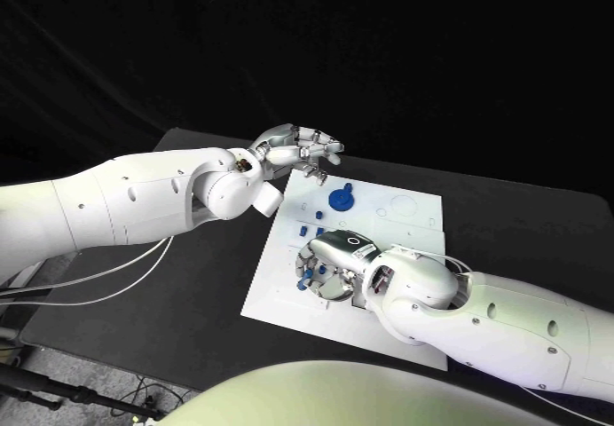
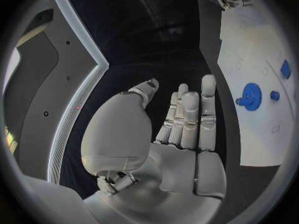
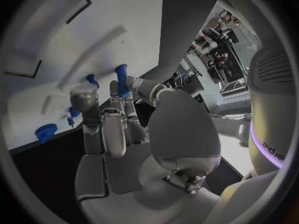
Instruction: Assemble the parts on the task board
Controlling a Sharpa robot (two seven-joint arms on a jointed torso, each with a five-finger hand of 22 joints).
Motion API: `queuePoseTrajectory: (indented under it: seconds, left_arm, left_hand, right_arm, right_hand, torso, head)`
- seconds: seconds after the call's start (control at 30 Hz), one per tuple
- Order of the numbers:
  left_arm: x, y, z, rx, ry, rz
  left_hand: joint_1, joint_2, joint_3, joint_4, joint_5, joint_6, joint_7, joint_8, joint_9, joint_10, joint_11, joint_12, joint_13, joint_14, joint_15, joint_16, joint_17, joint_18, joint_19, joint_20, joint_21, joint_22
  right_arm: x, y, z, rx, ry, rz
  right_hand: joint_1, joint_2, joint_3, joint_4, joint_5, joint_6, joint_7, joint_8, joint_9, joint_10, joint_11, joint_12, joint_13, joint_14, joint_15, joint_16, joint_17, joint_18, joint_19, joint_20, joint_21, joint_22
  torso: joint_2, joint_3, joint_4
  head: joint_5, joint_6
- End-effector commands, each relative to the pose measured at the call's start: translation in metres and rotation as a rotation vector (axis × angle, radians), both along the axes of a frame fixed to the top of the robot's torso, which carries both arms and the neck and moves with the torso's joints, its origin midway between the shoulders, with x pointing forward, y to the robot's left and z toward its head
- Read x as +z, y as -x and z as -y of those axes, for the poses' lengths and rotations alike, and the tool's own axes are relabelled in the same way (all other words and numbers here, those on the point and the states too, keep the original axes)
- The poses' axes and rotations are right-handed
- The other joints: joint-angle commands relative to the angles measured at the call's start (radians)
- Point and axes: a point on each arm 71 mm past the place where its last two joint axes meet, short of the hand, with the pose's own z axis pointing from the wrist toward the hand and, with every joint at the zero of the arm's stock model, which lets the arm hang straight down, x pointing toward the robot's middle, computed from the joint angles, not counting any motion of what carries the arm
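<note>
Pinching a small blue peg (image 3: 121, 78) in right hand (image 1: 335, 259) fingers (image 3: 102, 124) over task board (image 1: 288, 297) near edge (insertion step, judged). Left hand (image 1: 297, 146) hovering spread, holding nothing, beside blue round part (image 1: 341, 200). Next: aligning peg with its hole.

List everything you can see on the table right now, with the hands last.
Task board: one, white, middle of the black table.
Round part: one, blue, on the board's far half.
Small parts: a few, blue, on the board between the round part and the right hand; exact count unclear.
Peg-like part: one, blue, at the right hand's fingertips; held or only touched, cannot tell.
Table: one, black, under the board.
Left hand: silver, holding nothing, beside the board's far corner.
Right hand: silver, over the board's middle.
</note>
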Motion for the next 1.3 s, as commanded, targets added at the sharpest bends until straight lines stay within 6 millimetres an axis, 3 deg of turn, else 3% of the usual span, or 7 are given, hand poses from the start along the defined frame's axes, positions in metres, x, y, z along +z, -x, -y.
queuePoseTrajectory:
  seconds: [0.03, 0.37, 0.6, 0.77, 1.07, 1.3]
  left_arm:
    - [0.0012, 0.0010, 0.0031, -0.021, 0.007, 0.005]
    - [0.0012, 0.0011, 0.0027, -0.021, 0.006, 0.004]
    - [0.0012, 0.0012, 0.0030, -0.021, 0.006, 0.003]
    - [0.0009, 0.0010, 0.0029, -0.020, 0.003, 0.000]
    - [0.0000, 0.0011, 0.0026, -0.022, -0.001, -0.011]
    - [-0.0005, 0.0007, 0.0015, -0.020, -0.005, -0.015]
  left_hand:
    - [0.004, -0.001, -0.006, 0.002, -0.002, -0.008, -0.001, 0.006, 0.001, -0.008, -0.002, 0.004, 0.001, -0.004, -0.001, 0.000, 0.001, 0.019, -0.001, 0.007, 0.001, -0.001]
    - [0.005, -0.001, -0.007, 0.003, -0.002, -0.008, -0.001, 0.007, 0.001, -0.008, -0.002, 0.005, 0.002, -0.005, -0.001, -0.001, 0.000, 0.019, -0.001, 0.007, 0.001, -0.001]
    - [0.005, -0.001, -0.007, 0.003, -0.002, -0.008, -0.001, 0.007, 0.001, -0.008, -0.002, 0.005, 0.002, -0.005, -0.001, -0.001, 0.000, 0.019, -0.001, 0.007, 0.001, -0.001]
    - [0.005, 0.000, -0.008, 0.005, -0.002, -0.009, -0.001, 0.009, 0.001, -0.009, -0.002, 0.006, 0.002, -0.005, -0.001, -0.001, -0.001, 0.019, -0.002, 0.007, 0.000, -0.001]
    - [0.004, 0.002, -0.013, 0.010, -0.008, -0.012, -0.001, 0.012, 0.001, -0.011, -0.002, 0.009, 0.003, -0.006, 0.000, -0.001, -0.001, 0.019, -0.003, 0.008, 0.000, -0.002]
    - [0.003, 0.002, -0.017, 0.014, -0.013, -0.014, 0.000, 0.015, 0.001, -0.014, -0.002, 0.010, 0.003, -0.008, 0.000, -0.001, -0.002, 0.019, -0.004, 0.008, 0.000, -0.002]
  right_arm:
    - [-0.0024, 0.0001, -0.0004, 0.006, 0.030, 0.011]
    - [-0.0044, -0.0016, 0.0008, -0.003, 0.056, 0.033]
    - [-0.0052, 0.0021, -0.0045, 0.019, 0.059, 0.030]
    - [-0.0069, 0.0035, -0.0070, 0.023, 0.050, 0.018]
    - [-0.0077, 0.0017, -0.0032, 0.006, 0.038, 0.020]
    - [-0.0054, 0.0014, -0.0010, -0.009, 0.011, 0.032]
  right_hand:
    - [0.006, -0.006, 0.001, -0.007, 0.003, -0.001, 0.006, -0.002, 0.001, 0.022, -0.031, 0.001, 0.002, 0.052, -0.002, 0.006, 0.001, -0.006, -0.002, -0.002, 0.005, 0.001]
    - [0.005, -0.008, 0.000, -0.008, 0.004, -0.002, 0.006, -0.003, 0.001, 0.021, -0.030, 0.000, 0.002, 0.052, -0.002, 0.006, 0.000, -0.006, -0.003, -0.002, 0.003, 0.001]
    - [-0.011, -0.022, -0.009, -0.009, 0.018, -0.013, 0.010, -0.011, 0.000, 0.010, -0.024, -0.011, 0.003, 0.050, 0.004, 0.005, -0.005, -0.004, -0.010, 0.002, -0.010, -0.002]
    - [-0.028, -0.034, -0.016, -0.007, 0.033, -0.047, 0.022, -0.035, -0.010, -0.020, -0.012, -0.026, 0.000, 0.049, 0.013, 0.006, -0.007, -0.002, -0.017, 0.010, -0.025, -0.006]
    - [-0.040, -0.045, -0.027, -0.005, 0.034, -0.063, 0.028, -0.047, -0.015, -0.034, -0.006, -0.030, 0.001, 0.047, 0.018, 0.005, -0.011, 0.000, -0.021, 0.016, -0.038, -0.011]
    - [-0.050, -0.061, -0.047, -0.007, 0.029, -0.110, 0.048, -0.073, -0.029, -0.121, 0.016, -0.057, -0.016, 0.042, 0.037, 0.002, -0.024, 0.005, -0.038, 0.033, -0.076, -0.026]
  torso:
    - [0.000, 0.0007, 0.0001]
    - [0.000, 0.0009, -0.0012]
    - [0.000, 0.0021, 0.0003]
    - [-0.001, 0.0008, -0.0005]
    - [0.000, 0.0001, -0.0003]
    - [-0.001, 0.0006, -0.0002]
  head:
    - [0.001, 0.000]
    - [0.002, 0.000]
    - [0.002, 0.000]
    - [0.001, 0.000]
    - [0.003, 0.000]
    - [0.000, 0.000]
